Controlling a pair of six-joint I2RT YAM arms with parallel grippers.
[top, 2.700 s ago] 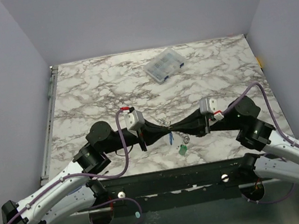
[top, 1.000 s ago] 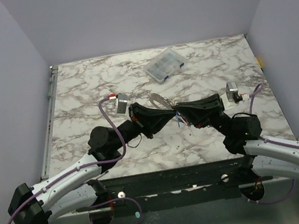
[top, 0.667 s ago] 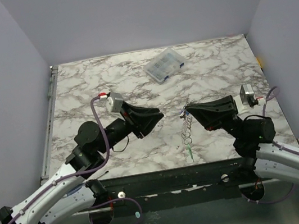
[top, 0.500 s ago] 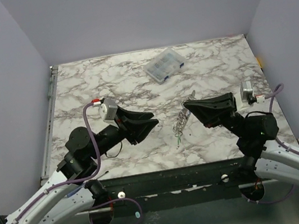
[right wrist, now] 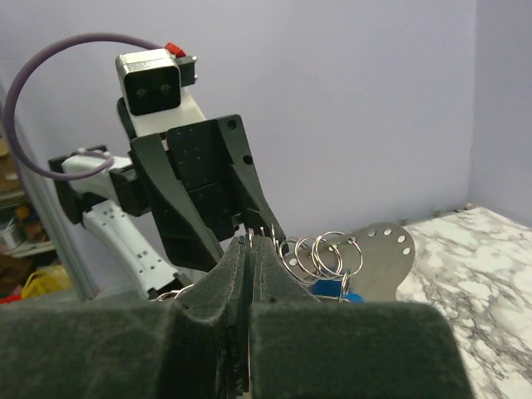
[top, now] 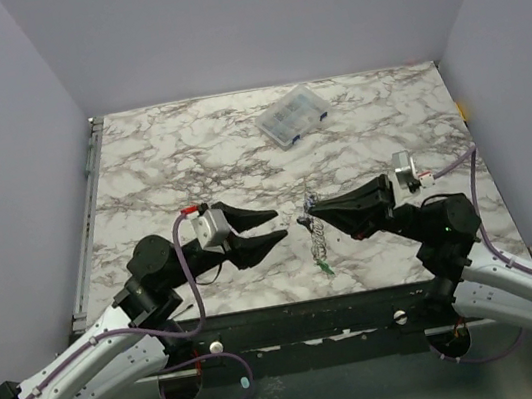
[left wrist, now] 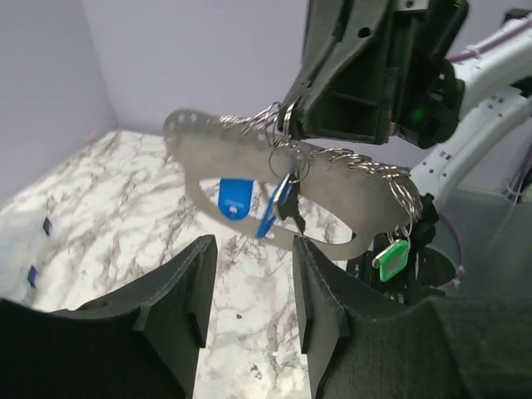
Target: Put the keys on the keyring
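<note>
You are looking at a white, grey-veined marble bench (top: 159, 166); a clear compartment box (top: 291, 116) is lying on it near the far edge.

1. From above, the keyring (top: 308, 201) and its chain (top: 319, 240) are showing only as a thin glinting strand under the right gripper (top: 311, 214). The green key (top: 326, 269) is appearing as a mere speck, and the blue keys (left wrist: 235, 199) are proving too small to find there.
2. At the right wrist, the gripper's own padded fingers (right wrist: 208, 332) are covering the keyring's lower part, with just a sliver of one of the blue keys peeking out.
3. At the left wrist, the top edge is cutting off the right gripper, and the clear box (left wrist: 25, 258) is lying blurred at the left edge.
4. The right arm (top: 521, 275) is running off the right edge of the top view.
</note>
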